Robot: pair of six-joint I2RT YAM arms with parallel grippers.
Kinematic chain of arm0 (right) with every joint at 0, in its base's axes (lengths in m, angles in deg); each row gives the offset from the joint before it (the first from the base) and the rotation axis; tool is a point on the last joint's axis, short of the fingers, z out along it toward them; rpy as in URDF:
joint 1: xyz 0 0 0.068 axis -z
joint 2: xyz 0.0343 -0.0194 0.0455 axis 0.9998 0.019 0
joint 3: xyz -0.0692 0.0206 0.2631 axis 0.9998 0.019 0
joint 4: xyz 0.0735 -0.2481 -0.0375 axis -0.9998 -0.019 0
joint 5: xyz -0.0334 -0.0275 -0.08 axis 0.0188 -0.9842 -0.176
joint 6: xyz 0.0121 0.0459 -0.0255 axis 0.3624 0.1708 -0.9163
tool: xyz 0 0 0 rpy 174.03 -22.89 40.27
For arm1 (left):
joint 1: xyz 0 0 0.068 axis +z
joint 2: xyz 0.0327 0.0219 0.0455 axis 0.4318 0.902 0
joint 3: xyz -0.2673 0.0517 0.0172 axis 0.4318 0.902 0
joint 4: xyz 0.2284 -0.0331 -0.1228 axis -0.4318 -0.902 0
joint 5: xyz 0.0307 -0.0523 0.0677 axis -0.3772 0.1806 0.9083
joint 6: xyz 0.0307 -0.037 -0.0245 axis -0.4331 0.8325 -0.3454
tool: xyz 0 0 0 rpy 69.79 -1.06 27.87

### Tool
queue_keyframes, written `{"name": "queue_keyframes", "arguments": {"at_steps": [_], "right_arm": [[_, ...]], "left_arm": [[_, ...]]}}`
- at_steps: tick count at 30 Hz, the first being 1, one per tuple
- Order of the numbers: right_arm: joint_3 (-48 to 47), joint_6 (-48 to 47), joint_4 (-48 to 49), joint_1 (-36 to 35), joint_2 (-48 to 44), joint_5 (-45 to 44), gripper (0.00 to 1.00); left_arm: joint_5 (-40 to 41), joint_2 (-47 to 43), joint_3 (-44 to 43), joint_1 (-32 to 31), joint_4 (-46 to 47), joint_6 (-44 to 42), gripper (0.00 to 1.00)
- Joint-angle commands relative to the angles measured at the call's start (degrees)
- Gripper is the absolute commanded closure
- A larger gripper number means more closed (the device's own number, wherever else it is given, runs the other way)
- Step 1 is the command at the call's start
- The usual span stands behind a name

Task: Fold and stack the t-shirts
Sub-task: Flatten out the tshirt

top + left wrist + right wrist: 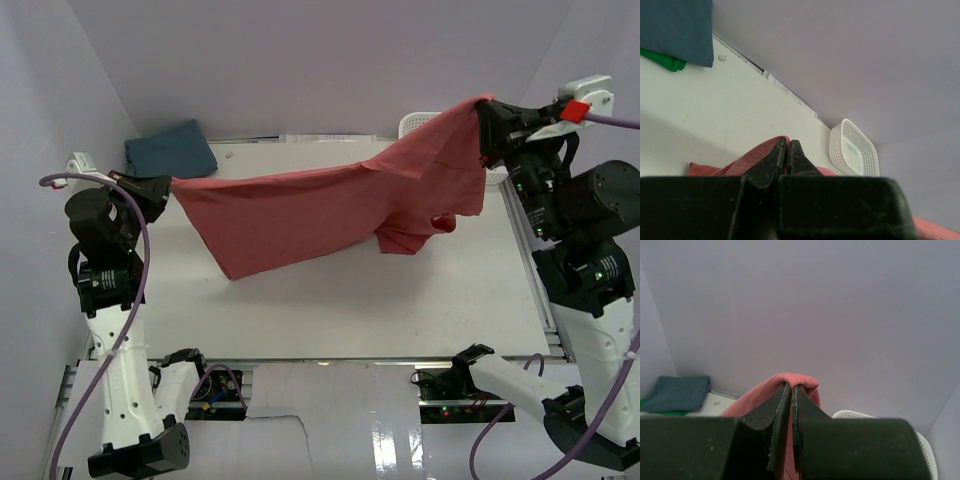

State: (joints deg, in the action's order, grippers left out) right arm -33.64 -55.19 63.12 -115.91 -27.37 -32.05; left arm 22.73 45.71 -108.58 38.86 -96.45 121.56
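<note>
SHIRT AT FULL STRETCH: the coral-red t-shirt (330, 200) hangs btwn two arms. One end is clenched in the left pincer (165, 186), the other in the right pincer (487, 110). Both are shut tight on cloth, w/ fabric bulging round the tips in the wrist views. The long axis runs pincer to pincer, L to R, rising toward the right one. The body sags below that line and a sleeve droops under the right pincer, low over the worktop (400, 310); touching or not, can't tell. Just beyond the left pincer, the slate-blue t-shirt (170, 148) lies folded on the green t-shirt (662, 59), so the left arm is nearer that pile. Next move, prob.: lay the cloth flat w/ the span taut.
</note>
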Motion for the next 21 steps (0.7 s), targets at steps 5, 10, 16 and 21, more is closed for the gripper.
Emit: {"name": "queue_keyframes", "arguments": {"at_steps": [5,10,16,21], "right_arm": [[3.0,-2.6,8.1,0.3,-9.7,9.1,0.92],[-2.0,-1.0,2.8,0.4,-13.2,15.9,0.92],[0.1,-1.2,1.8,2.2,-18.8,18.6,0.92],[-11.1,-2.5,-1.5,4.9,-17.9,18.5,0.92]], "left_arm": [[-0.4,-11.6,3.7,0.2,9.7,-2.6,1.0],[-4.3,-13.8,3.2,0.1,9.7,-1.8,1.0],[-6.7,-18.4,4.3,-1.6,11.6,-1.9,1.0],[-6.0,-16.3,-4.0,-1.5,11.8,-5.0,1.0]]}}
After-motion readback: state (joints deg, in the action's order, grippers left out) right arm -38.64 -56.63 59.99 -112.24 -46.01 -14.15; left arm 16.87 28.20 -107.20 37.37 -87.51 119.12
